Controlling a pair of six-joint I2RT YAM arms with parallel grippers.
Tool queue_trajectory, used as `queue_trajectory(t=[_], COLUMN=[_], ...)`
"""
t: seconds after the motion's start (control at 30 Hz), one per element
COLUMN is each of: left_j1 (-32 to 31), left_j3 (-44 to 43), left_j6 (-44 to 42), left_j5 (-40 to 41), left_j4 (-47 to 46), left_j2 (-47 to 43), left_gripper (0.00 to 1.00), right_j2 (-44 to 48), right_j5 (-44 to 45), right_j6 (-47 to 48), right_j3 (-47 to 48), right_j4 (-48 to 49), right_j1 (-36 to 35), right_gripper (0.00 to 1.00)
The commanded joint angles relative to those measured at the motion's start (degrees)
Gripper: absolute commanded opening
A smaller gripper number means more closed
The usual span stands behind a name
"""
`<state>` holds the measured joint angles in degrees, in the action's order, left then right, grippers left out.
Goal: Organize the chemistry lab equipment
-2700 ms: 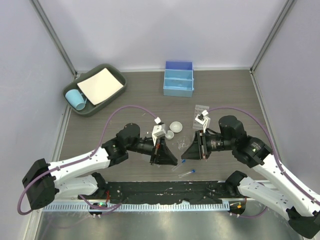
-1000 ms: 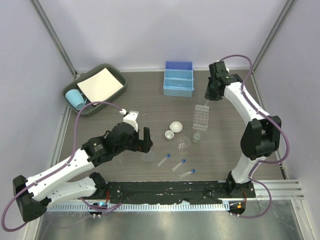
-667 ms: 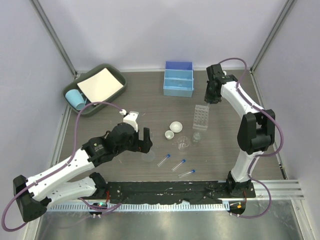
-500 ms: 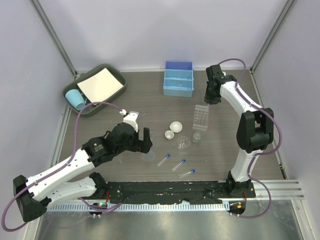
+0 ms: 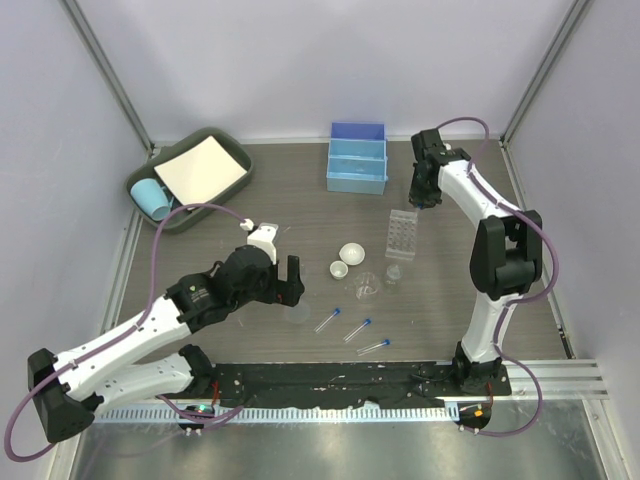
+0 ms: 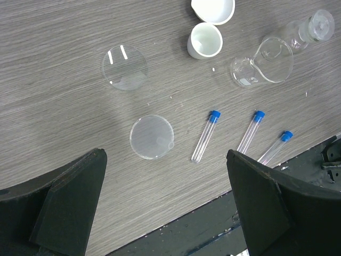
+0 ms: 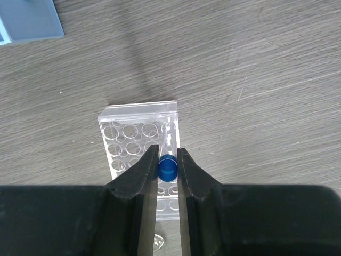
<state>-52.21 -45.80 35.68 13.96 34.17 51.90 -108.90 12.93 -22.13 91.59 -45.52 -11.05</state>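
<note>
My right gripper [image 7: 168,154] is shut on a blue-capped tube [image 7: 168,168], held upright over the right-hand holes of the perforated clear rack [image 7: 128,138]. From above, the right gripper [image 5: 420,198] hangs at the far end of the rack [image 5: 402,235]. My left gripper [image 6: 168,197] is open and empty above the table's front half. Ahead of it lie three blue-capped tubes [image 6: 205,136], two clear round dishes [image 6: 152,136], two white dishes [image 6: 205,40], an upright clear beaker [image 6: 264,61] and a small flask [image 6: 311,26].
A light-blue divided box [image 5: 357,158] stands at the back centre. A dark tray [image 5: 215,195] at the back left holds a white sheet and a light-blue cup [image 5: 152,198]. A black rail [image 5: 330,380] runs along the near edge.
The right arm has swung out and down, bringing its gripper over the rack's far end with the tube in it. The left arm has not moved in the last second.
</note>
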Motion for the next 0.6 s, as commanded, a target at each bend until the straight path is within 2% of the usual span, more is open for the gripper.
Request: queue_trajectory(t=[0.0, 0.23, 0.37, 0.47, 0.57], left_j1=[0.26, 0.26, 0.17, 0.26, 0.26], left_j3=[0.10, -0.08, -0.43, -0.78, -1.13], left_j6=[0.35, 0.35, 0.35, 0.35, 0.35], left_j5=[1.16, 1.34, 1.95, 2.13, 2.13], left_j4=[-0.42, -0.25, 0.10, 0.37, 0.37], left_j2=[0.04, 0.48, 1.36, 2.06, 2.68], left_gripper=[1.00, 1.00, 1.00, 1.00, 1.00], right_j2=[-0.61, -1.75, -2.37, -2.54, -2.81], right_j5=[1.22, 0.52, 0.26, 0.17, 0.17], right_j6=[0.77, 0.68, 0.68, 0.51, 0.51], right_j3=[2.36, 1.92, 1.66, 1.49, 1.31], right_j4=[0.43, 0.43, 0.52, 0.60, 0.60], right_j1=[0.33, 0.41, 0.41, 0.50, 0.41], right_gripper=[0.01, 0.01, 0.17, 0.26, 0.30])
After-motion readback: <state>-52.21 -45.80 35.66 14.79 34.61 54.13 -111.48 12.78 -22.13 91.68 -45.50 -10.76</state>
